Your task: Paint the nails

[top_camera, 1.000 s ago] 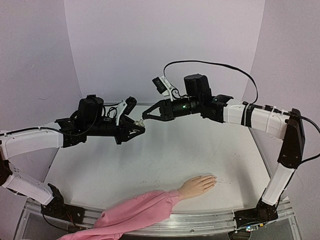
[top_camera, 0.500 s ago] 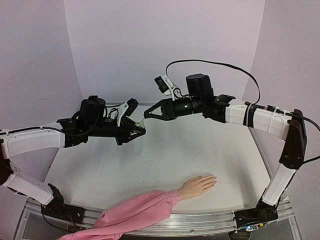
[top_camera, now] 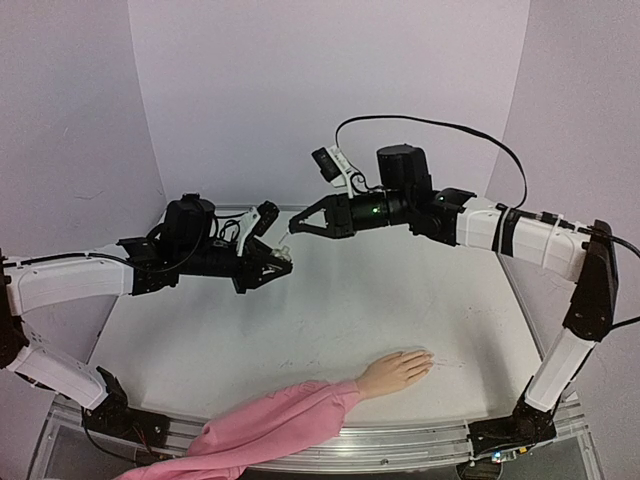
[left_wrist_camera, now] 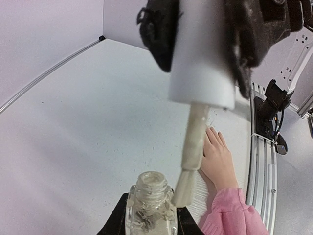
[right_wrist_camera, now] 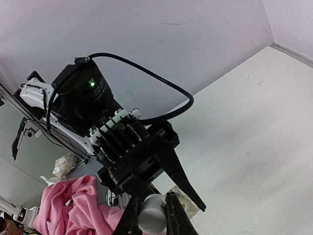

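Right gripper (top_camera: 296, 230), jaws clamping a white-capped brush (left_wrist_camera: 200, 68) above the clear glass bottle (left_wrist_camera: 149, 203) gripped by the left gripper (top_camera: 280, 263), hangs far behind the peach mannequin hand (top_camera: 393, 371), nails (top_camera: 427, 356) pointing right.

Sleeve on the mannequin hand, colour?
The sleeve is plain pink, best seen in the top external view.

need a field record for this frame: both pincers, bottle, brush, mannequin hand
left pincer: shut on bottle, held above the table
right pincer: shut on white cap
bottle: clear glass, neck open
brush: out of the bottle, tip beside the neck; contact unclear
mannequin hand: palm down near the table's front edge, far from both pincers
pink sleeve: trails toward the left arm's base
nails: too small to judge paint
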Controlling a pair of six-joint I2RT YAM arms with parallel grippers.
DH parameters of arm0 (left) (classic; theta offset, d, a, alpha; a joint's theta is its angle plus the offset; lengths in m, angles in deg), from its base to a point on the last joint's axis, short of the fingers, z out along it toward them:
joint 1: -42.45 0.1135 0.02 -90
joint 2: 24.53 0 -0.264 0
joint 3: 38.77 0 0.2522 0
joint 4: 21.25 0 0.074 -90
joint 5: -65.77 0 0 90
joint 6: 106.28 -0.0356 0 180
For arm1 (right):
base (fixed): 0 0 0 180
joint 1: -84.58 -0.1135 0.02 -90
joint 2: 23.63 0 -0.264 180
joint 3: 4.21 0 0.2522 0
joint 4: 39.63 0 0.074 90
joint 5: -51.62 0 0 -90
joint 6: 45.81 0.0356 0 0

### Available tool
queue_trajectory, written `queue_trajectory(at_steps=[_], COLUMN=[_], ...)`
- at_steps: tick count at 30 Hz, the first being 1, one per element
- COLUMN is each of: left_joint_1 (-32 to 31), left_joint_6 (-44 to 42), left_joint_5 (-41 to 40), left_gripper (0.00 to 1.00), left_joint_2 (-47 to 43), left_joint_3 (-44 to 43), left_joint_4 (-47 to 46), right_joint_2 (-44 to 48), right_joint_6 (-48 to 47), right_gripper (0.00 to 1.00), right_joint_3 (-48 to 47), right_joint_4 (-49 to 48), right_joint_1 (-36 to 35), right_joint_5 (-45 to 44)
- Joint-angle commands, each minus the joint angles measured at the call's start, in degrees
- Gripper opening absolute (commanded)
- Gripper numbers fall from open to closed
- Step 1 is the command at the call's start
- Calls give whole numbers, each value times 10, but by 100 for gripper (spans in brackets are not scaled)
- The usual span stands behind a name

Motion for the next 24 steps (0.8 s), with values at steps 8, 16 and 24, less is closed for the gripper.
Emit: queue_trajectory(at_steps=[8, 16, 24], left_joint_1=[-3, -3, -2], left_joint_6=[-10, -10, -9], left_joint_5=[-29, -65, -95], left_gripper=[0, 0, 0], left_joint_2=[-14, -21, -50], left_joint_3=[-1, 9, 1], left_joint_4=[-13, -13, -14], right_joint_2=[51, 131, 296], right_joint_6=[-4, -5, 9], right_gripper=[0, 0, 0], right_joint_3=[16, 125, 321], right_joint_4=[-32, -29, 82], right_joint_1=[7, 74, 189], right_joint_5=[-14, -43, -142])
